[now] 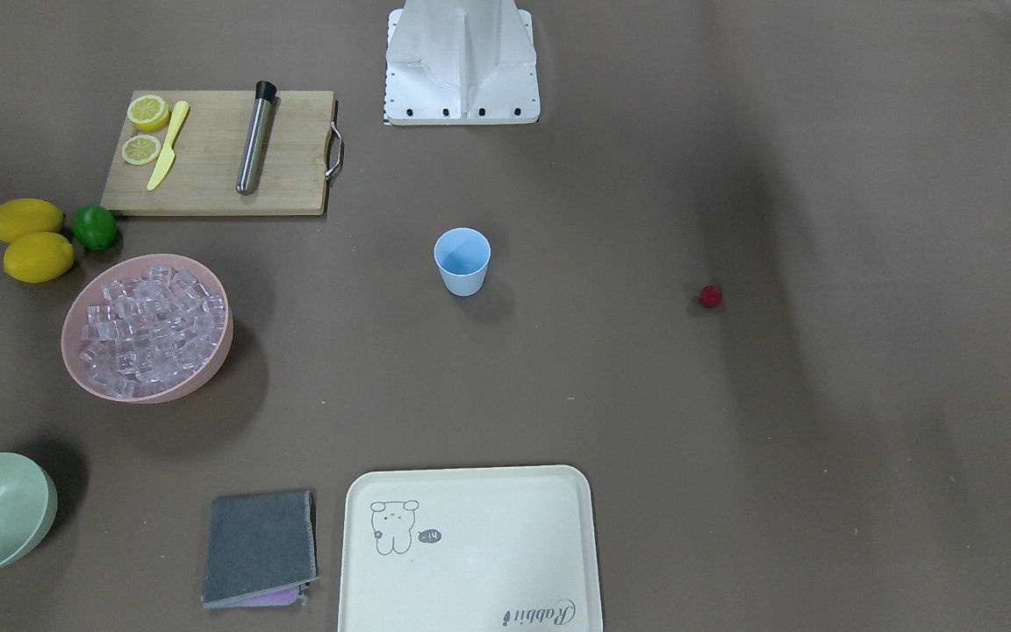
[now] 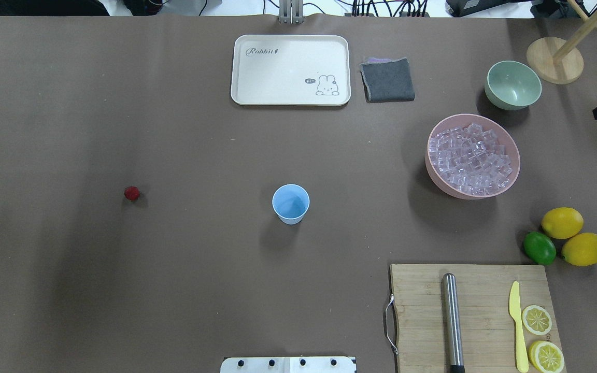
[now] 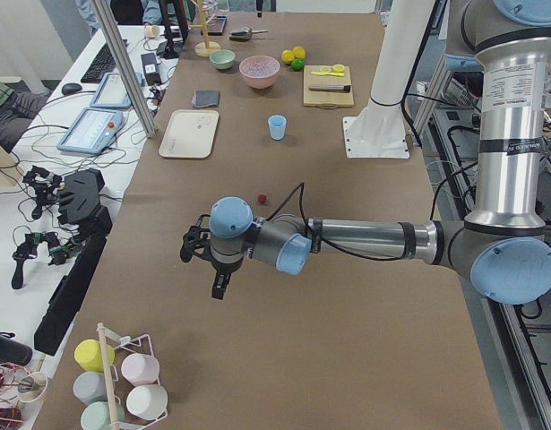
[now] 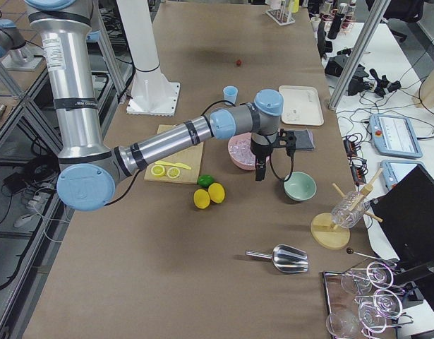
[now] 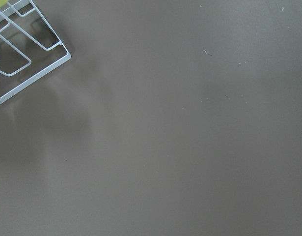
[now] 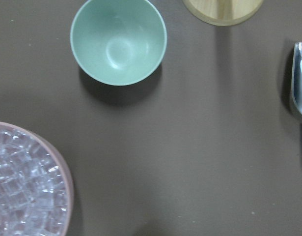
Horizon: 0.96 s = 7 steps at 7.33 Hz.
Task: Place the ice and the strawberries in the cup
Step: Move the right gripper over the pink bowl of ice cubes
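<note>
**Asker:** Why are the things spread out this way?

**Me:** I judge it suits my two arms. In the overhead view the strawberry (image 2: 131,193) lies alone on the bare bench (image 2: 174,285) at centre left, on my left arm's side. The cup (image 2: 290,203) stands upright in the middle, empty, well apart from both other things, so either arm should reach it. The ice (image 2: 470,160) is heaped in the pink bowl (image 2: 441,185) at centre right, on my right arm's side.

**Asker:** And your arms?

**Me:** In the left-side view my left arm stretches level from the right edge to left of centre. Its wrist is bent so the left pincer (image 3: 214,285) points down over bare bench. Its camera shows only bench and a wire rack (image 5: 68,53) at upper left. In the right-side view my right arm reaches from the left to the centre, with the right pincer (image 4: 260,173) pointing down beside the pink bowl. Its camera shows the green bowl (image 6: 118,42) at upper left and ice at lower left.

**Asker:** Clenched or released?

**Me:** I cannot tell for either.
</note>
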### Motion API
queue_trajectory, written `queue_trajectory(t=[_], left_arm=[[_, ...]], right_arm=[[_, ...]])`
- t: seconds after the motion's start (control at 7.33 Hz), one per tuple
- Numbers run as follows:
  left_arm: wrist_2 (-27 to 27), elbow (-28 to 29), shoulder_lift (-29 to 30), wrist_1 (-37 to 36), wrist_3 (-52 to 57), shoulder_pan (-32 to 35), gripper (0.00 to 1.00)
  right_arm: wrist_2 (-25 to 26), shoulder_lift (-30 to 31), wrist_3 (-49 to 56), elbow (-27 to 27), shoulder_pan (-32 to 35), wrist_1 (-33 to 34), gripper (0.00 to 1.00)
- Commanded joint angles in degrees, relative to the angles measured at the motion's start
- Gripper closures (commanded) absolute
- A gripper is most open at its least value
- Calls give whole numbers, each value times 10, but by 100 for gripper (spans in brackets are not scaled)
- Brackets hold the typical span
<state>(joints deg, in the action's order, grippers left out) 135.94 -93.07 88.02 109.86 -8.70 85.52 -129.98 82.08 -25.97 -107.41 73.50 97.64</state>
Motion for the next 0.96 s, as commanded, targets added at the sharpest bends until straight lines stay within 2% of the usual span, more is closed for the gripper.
queue_trajectory(t=[0.0,0.14,0.41,0.82], left_arm=[[0,0,0,1,1,0,2],[0,0,0,1,1,0,2],[0,-1,0,3,1,0,2],[0,3,0,4,1,0,2]], right_arm=[[4,-27,-92,-10,-55,1,1],[27,-32,-110,-10,-79,1,1],[96,-77,-136,-10,-130,65,1],[125,-111,-148,-5,-185,98,1]])
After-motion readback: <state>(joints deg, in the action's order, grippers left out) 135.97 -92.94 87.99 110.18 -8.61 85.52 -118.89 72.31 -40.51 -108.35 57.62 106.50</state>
